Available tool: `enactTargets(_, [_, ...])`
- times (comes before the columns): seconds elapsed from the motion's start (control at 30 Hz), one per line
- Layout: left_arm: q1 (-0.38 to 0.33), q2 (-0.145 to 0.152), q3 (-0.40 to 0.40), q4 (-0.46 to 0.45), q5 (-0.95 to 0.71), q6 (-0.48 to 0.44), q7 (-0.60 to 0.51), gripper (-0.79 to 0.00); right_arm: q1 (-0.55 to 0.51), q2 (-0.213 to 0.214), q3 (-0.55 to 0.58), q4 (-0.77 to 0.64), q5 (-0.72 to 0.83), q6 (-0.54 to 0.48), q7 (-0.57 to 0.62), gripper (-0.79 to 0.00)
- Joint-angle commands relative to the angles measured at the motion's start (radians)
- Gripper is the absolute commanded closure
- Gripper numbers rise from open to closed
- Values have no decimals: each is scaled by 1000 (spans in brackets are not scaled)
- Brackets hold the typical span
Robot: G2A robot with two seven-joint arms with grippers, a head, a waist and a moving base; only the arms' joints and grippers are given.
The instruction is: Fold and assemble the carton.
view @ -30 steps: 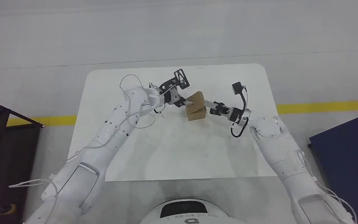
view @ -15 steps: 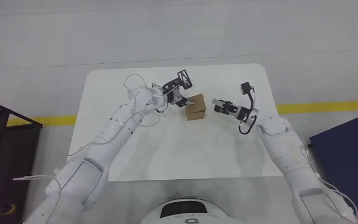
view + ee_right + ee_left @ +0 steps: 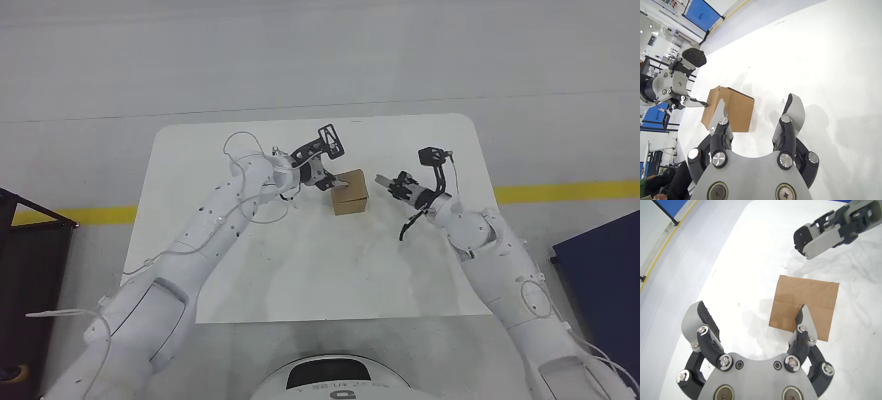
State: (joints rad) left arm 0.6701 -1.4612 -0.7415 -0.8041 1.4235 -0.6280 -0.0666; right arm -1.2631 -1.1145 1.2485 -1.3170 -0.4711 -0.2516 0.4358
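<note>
As far as I can see from above, the left gripper (image 3: 751,308) sits just left of the box, toward the far side of the white table (image 3: 250,290). Its jaws are spread wide w/ nothing in them. Its near fingertip (image 3: 696,103) looks to be touching the top of the carton (image 3: 349,192). The other finger hangs over bare table on the far side, well off the cardboard. So it's a one-finger poke, not a grip.

Next along, the carton stands approx. mid-table, a bit to the far side. It's brown and boxed up, top flaps down w/ a seam across the lid. From above it reads about square, so there's no real long axis to line up on. One top corner on the left side looks slightly proud, tho I can't tell if it's fully tucked.

Right of it, the right gripper (image 3: 756,99) hovers near the carton's right face but apart from it, and a strip of table shows btwn them. Its jaws are open too, fairly wide and empty, pointing left at the box.

Key relation, imo: the carton lies directly btwn the two grippers on a left-right line. The left one is at contact and the right one is short of it, so the left arm is nearer. Any squeeze or squaring-up prob. needs the right gripper to close that gap first. Otherwise a push from the left alone could just slide the box rightward.
</note>
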Motion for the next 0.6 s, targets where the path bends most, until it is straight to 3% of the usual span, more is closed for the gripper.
enactTargets(0.0, [0, 0, -2, 1, -1, -4, 7, -785, 3, -1, -3, -2, -2, 11, 15, -554])
enactTargets(0.37, [3, 1, -11, 1, 5, -16, 23, -785, 0, 2, 1, -32, -18, 18, 59, -499])
enactTargets(0.53, [5, 1, -15, 3, 4, -17, 29, -785, 4, 3, -7, -41, -30, 13, 106, -437])
enactTargets(0.57, [5, 1, -16, 3, 4, -17, 30, -785, 6, 3, -9, -41, -31, 15, 112, -459])
